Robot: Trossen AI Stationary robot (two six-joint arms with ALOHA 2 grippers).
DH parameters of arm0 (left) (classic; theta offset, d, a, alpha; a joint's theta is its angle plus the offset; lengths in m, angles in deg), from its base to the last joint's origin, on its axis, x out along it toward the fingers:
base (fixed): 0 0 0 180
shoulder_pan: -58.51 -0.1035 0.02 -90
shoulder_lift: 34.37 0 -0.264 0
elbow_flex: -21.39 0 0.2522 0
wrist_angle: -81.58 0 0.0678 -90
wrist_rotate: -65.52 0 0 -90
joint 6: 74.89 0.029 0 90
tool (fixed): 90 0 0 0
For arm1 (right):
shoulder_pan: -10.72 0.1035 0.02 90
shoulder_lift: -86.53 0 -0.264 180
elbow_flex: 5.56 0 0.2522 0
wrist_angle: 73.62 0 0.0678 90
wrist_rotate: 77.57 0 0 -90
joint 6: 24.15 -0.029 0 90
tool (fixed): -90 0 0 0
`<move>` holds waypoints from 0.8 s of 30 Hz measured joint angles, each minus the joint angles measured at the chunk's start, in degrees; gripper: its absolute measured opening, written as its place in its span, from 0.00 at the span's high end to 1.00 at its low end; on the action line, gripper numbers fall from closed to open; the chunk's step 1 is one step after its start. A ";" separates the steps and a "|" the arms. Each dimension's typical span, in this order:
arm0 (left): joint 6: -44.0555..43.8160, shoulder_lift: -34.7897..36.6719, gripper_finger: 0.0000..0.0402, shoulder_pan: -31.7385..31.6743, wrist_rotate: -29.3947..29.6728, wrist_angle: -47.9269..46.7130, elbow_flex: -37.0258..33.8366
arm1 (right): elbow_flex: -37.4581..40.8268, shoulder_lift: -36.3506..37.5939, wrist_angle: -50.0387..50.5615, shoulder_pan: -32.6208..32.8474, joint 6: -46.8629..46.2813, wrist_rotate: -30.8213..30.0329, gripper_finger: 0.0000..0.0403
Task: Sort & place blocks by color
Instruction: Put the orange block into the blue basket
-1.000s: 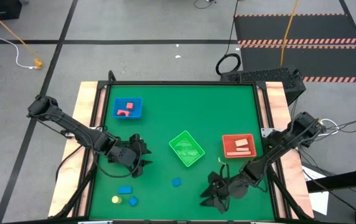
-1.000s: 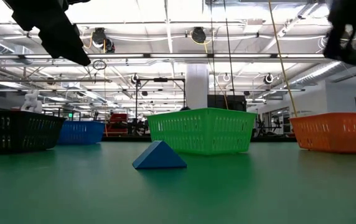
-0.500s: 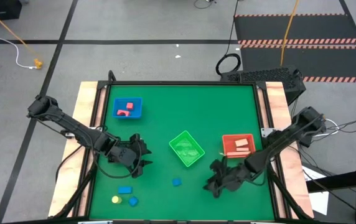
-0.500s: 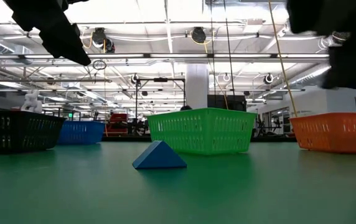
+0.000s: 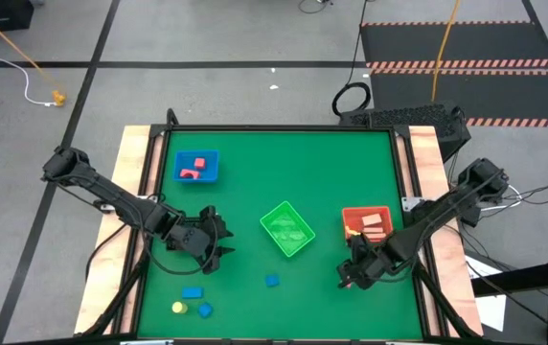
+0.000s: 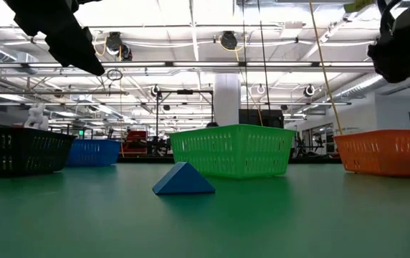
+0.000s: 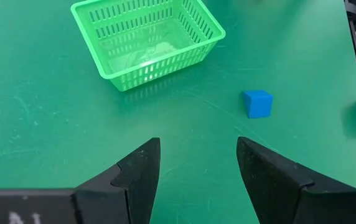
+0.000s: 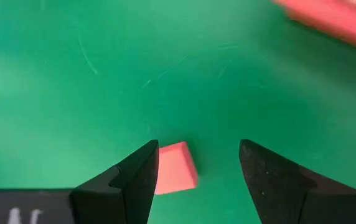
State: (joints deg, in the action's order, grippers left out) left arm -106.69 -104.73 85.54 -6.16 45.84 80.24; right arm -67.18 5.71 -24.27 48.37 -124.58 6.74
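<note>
Right hand (image 8: pixel 193 171) wide, empty, above pink block (image 8: pixel 175 168), whose left side is hidden by a finger. Left hand (image 7: pixel 196 165) wide, empty. Black bin (image 6: pixel 18 150) hidden beneath it in high view.

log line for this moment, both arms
left gripper: open, empty, parked left of green bin | right gripper: open, above pink block, near red bin | pink block: on mat, not gripped

Robotics lab – ceiling ducts (image 6: pixel 226 39), cables (image 5: pixel 351 96).
</note>
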 joint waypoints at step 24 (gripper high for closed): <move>0.03 0.00 0.47 0.00 0.04 -0.02 0.00 | -0.02 -7.23 -10.96 4.22 9.51 2.62 0.47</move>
State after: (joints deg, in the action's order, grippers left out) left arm -106.66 -104.74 85.54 -6.12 45.82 80.24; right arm -67.20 -1.52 -35.23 52.59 -115.06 9.36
